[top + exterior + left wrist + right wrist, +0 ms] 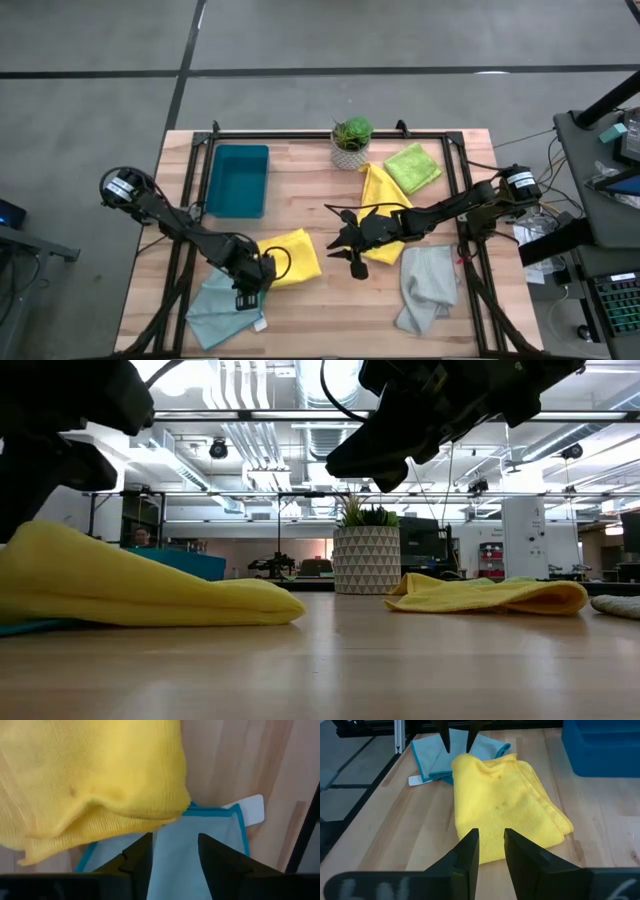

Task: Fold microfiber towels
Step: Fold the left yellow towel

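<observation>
**Left claw off the folded yellow towel**

While the left gripper (247,290) hangs spread near the table's (300,320) front-left corner, nothing sits between its fingers; likely just a release. Folded yellow towel (292,256) lies beside it, overlapping the teal towel (215,312). Right gripper (345,248), mid-table, narrowly parted and empty, faces that towel. Second yellow towel (380,190), lime towel (413,166) and grey towel (425,285) lie toward the right edge, probably awaiting folds.
</observation>
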